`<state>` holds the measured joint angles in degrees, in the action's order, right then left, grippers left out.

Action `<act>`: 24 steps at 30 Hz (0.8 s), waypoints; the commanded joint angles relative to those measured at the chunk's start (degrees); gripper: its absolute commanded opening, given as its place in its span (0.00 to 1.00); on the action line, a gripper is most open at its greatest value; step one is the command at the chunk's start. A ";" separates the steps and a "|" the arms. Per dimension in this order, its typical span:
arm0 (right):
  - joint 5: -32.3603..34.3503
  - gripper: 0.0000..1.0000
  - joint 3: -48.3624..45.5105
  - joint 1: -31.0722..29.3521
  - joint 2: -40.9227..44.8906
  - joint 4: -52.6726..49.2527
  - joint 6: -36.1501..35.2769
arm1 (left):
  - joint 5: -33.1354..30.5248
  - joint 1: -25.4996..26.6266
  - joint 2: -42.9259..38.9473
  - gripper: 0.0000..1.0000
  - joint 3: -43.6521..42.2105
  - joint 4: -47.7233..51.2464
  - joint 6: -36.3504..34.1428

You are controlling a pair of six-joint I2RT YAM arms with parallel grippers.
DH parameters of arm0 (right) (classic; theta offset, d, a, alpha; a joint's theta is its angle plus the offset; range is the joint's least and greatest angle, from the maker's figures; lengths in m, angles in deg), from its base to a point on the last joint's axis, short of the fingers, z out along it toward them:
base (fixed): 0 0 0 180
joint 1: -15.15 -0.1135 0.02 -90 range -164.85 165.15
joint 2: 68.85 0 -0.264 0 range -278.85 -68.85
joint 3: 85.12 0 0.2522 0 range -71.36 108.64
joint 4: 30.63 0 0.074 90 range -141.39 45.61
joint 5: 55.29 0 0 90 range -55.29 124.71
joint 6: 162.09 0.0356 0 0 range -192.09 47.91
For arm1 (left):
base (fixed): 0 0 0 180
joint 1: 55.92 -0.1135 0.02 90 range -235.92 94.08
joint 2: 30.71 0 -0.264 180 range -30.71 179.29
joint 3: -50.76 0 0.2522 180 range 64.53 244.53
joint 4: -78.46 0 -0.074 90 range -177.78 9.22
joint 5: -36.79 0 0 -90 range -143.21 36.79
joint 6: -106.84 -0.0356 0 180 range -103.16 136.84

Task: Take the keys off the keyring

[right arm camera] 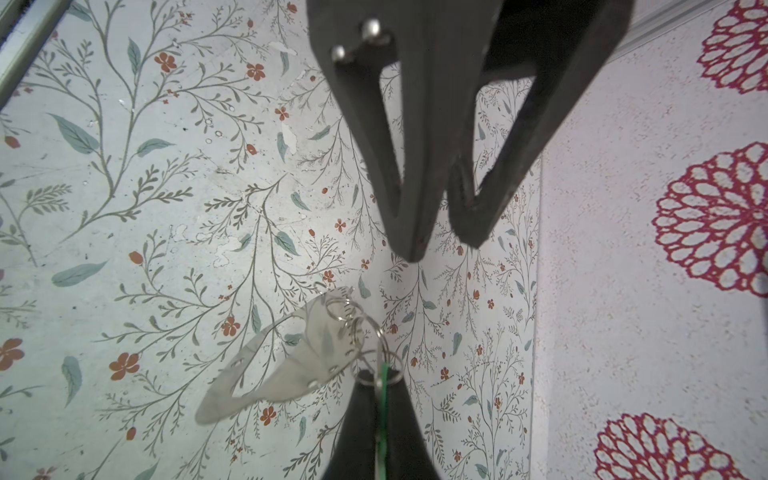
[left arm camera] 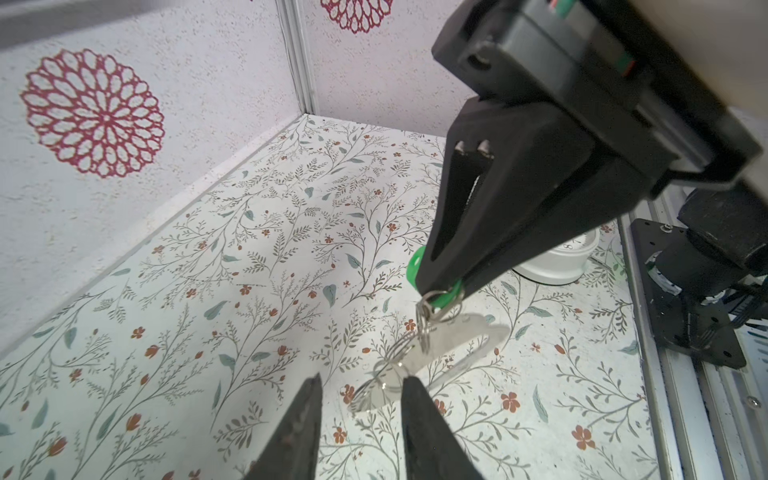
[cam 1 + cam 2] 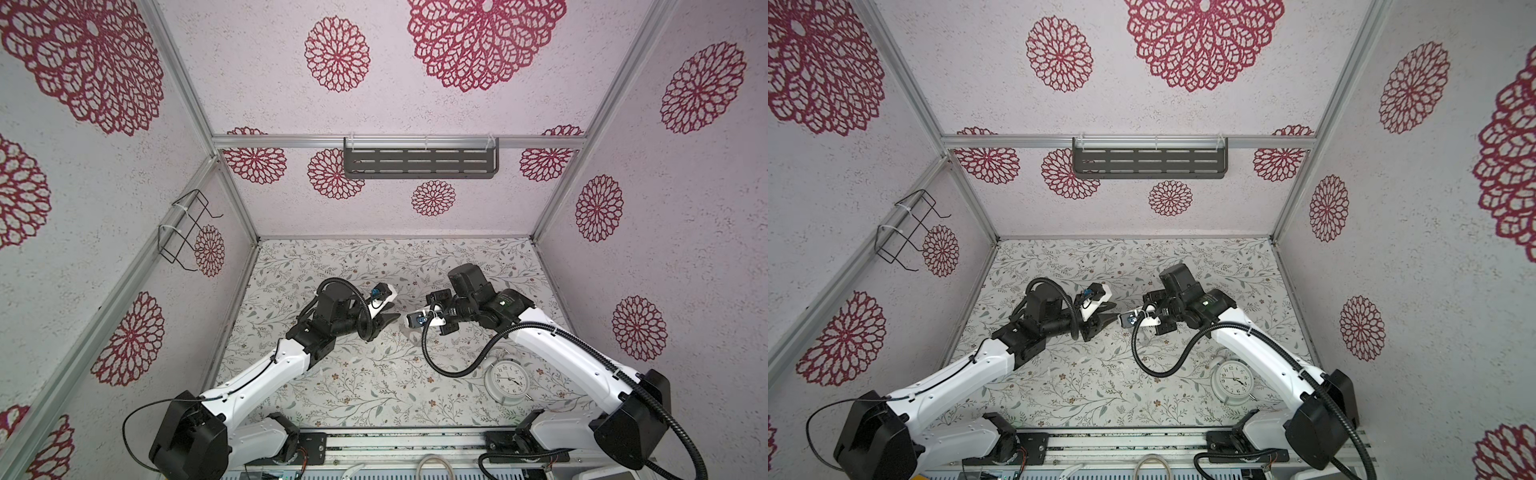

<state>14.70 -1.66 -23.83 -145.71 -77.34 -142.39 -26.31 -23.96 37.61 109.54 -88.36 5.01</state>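
Keyring (image 1: 291,384) and its load dangle from the right gripper (image 1: 382,395), whose two black fingers are clenched flat on the green plastic head of the green-tagged key (image 2: 414,266). Seen from the right wrist, that tag shows edge-on as a thin green line in the pinch. Just beyond the fingertips, a cluster of small wire rings (image 1: 353,322) links this key to the keyring, a flat, pale grey, elongated loop with a long oval opening. It hangs tilted beneath them. Whether its low end touches the table (image 3: 332,374) I cannot tell.

The pale-tagged key (image 2: 380,392) sits at the far end of the ring cluster, nearest the left gripper (image 2: 360,378). That gripper is released: its two dark fingers stand clearly apart with nothing pinched between them. The right wrist view shows their tips near the bunch but clear of it.

In both top views the two grippers meet nose to nose near the middle of the frame, high over the floral table. The bunch itself is mostly hidden there under the right arm's wrist camera.

A round white alarm clock (image 3: 505,380) lies face up in the lower right of the frame, just beside the right forearm and well apart from the bunch.
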 commanded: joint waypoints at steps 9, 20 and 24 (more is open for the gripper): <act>3.05 0.00 4.04 -0.26 -0.31 -4.58 -16.16 | 16.86 -4.93 10.05 0.41 8.06 4.16 -7.26; 5.16 0.00 2.85 -0.65 1.01 -0.27 -23.42 | 22.41 -3.63 18.14 0.45 13.27 1.91 -10.05; 5.39 0.00 2.07 -0.83 1.48 1.61 -24.42 | 21.73 -1.83 20.88 0.45 14.90 0.71 -9.90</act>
<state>20.08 0.37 -24.29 -146.12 -78.67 -163.60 -6.12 -27.11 56.89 123.11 -85.76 -3.82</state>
